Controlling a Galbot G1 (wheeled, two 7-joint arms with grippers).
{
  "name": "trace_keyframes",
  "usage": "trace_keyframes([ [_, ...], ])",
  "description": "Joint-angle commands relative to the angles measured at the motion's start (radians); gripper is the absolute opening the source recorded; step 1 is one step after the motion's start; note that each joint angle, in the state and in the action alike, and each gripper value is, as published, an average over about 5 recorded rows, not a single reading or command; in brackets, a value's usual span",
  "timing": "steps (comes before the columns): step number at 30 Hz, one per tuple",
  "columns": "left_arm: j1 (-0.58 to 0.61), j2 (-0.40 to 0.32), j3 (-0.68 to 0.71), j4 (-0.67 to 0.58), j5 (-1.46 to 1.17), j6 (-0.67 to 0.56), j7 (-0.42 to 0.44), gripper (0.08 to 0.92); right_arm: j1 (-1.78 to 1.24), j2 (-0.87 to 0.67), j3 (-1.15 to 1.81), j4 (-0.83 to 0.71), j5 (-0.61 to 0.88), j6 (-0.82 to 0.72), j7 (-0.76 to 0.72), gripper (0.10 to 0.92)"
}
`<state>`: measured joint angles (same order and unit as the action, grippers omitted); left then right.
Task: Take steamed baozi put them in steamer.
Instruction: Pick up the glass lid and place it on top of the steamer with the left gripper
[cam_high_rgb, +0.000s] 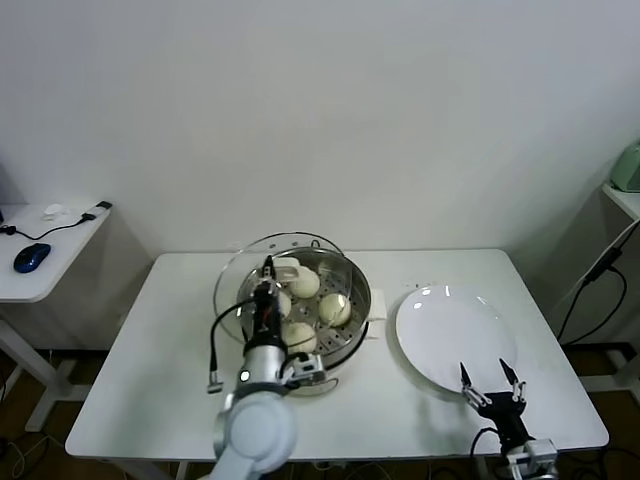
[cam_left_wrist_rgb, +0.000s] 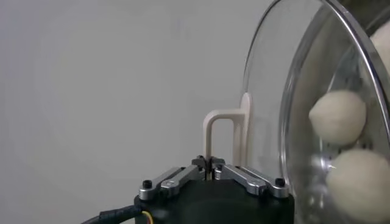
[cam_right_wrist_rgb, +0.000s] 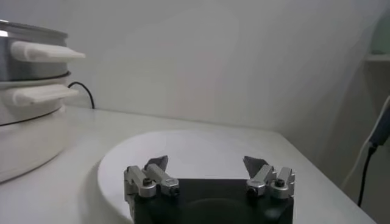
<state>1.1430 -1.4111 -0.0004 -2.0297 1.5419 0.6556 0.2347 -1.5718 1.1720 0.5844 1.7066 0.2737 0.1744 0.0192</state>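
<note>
I see that my left gripper (cam_left_wrist_rgb: 209, 163) has its jaws clamped on the white handle (cam_left_wrist_rgb: 224, 137) of the glass lid (cam_high_rgb: 240, 283), and it holds the lid tilted over the left side of the steamer (cam_high_rgb: 350, 322). I judge the lid is held so because the pot is being opened so that the baozi can be taken out: four steamed baozi (cam_high_rgb: 305, 283) lie inside on the perforated floor, two at the far side and two nearer to me. In the left wrist view two of them show through the glass, just behind it.

My right gripper (cam_high_rgb: 491, 384) hovers low at the near edge of the white plate (cam_high_rgb: 450, 330), with its jaws wide apart and nothing between them. The plate is bare, so it seems to wait for the baozi. This arm stands well apart from the steamer, which keeps the way free for the lid.

The steamer's white side handle (cam_right_wrist_rgb: 42, 52) points toward the plate. On the desk (cam_high_rgb: 150, 380) nothing else stands near the pot. Far on the left, a side table (cam_high_rgb: 30, 280) carries a blue mouse (cam_high_rgb: 31, 257) and a cable, out of reach and no obstacle.
</note>
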Motion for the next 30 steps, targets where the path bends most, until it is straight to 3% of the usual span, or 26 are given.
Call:
trace_keyframes([
  [1,-0.049,-0.076,0.095,0.053,0.058,0.036,0.03,0.131,-0.001,0.0,0.005,-0.01,0.004,0.005,0.0,0.823],
  [18,-0.043,-0.13,0.093,0.178,0.115,0.033,0.007,0.13,-0.003,0.023,0.029,-0.015,-0.011,0.023,0.006,0.823],
  [30,-0.047,-0.111,0.041,0.218,0.106,0.029,-0.02,0.131,-0.002,0.043,0.031,-0.02,-0.036,0.037,0.004,0.823],
])
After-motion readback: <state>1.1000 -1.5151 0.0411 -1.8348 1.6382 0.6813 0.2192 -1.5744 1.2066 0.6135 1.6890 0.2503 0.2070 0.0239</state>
